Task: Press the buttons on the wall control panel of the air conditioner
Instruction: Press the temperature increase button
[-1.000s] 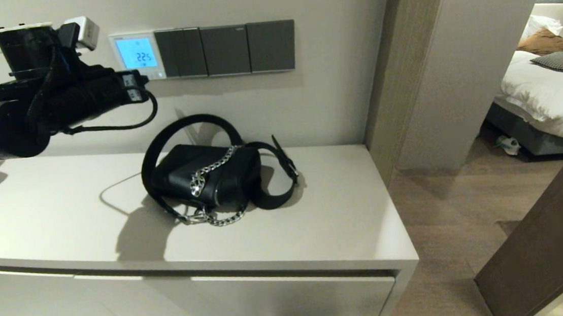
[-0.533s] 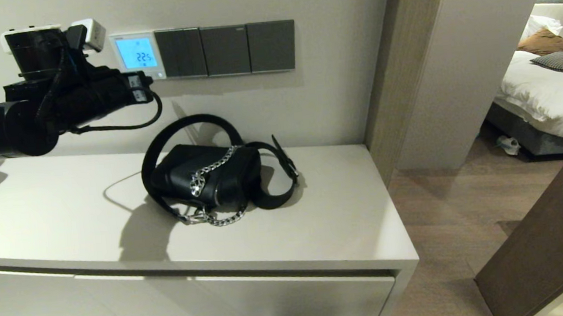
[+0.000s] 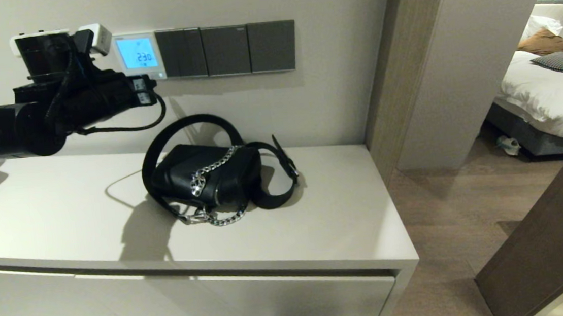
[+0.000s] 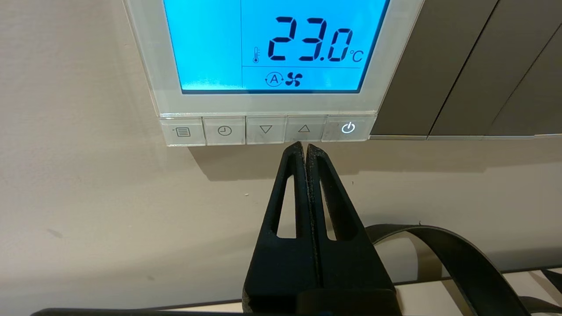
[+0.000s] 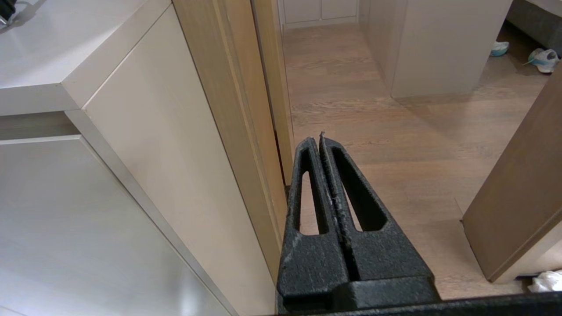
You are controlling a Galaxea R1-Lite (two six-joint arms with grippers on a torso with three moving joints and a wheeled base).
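Note:
The white wall control panel (image 3: 121,60) hangs on the wall, its blue screen reading 23.0. In the left wrist view the panel (image 4: 272,100) fills the top, with the row of pale buttons (image 4: 225,130) along its lower edge. My left gripper (image 3: 150,89) is shut and empty. Its tips (image 4: 305,145) sit at the lower edge of the up-arrow button (image 4: 304,128), next to the lit power button (image 4: 348,127). My right gripper (image 5: 317,139) is shut and empty, low beside the cabinet, out of the head view.
Three dark grey switch plates (image 3: 226,50) adjoin the panel on its right. A black handbag (image 3: 209,177) with chain and strap lies on the cabinet top (image 3: 328,225) below. A wooden pillar (image 3: 385,67) and a doorway are at the right.
My left arm has moved right and slightly forward towards the panel's lower edge. The screen reading has gone from 22.5 to 23.0.

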